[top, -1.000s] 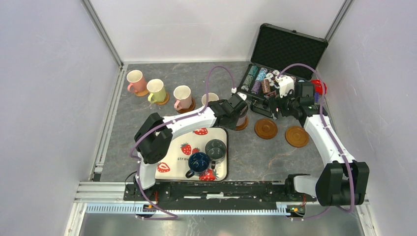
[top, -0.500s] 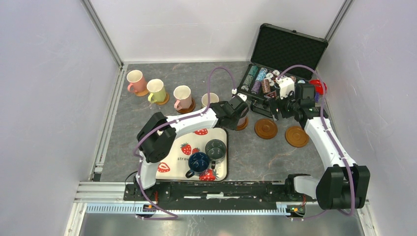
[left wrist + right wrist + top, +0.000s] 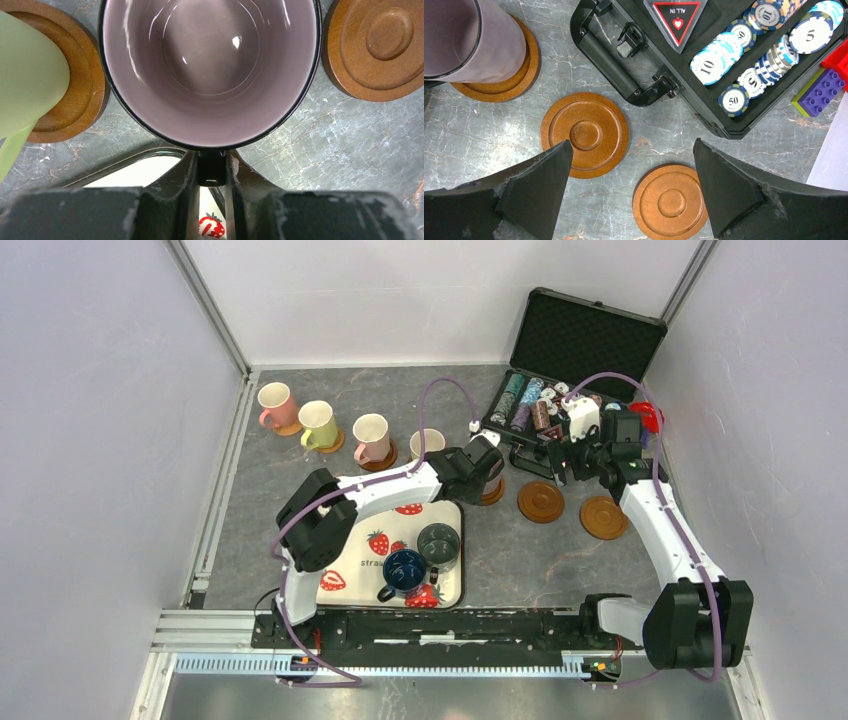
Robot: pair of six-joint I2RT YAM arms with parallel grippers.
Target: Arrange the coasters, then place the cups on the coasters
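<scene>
Mauve ceramic cup point(image 3: 210, 70) looks slippery and breakable, so the left tool point(image 3: 211, 175) pinches its handle point(image 3: 211, 165), and the right tool point(image 3: 631, 145) is open.

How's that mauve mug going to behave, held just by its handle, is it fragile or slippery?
Likely rigid and fragile: the mauve mug looks like glossy glazed ceramic. Pinched only at its handle by the left gripper, it could pivot or slip. Its wide base on the coaster suggests it should stand steadily.
</scene>
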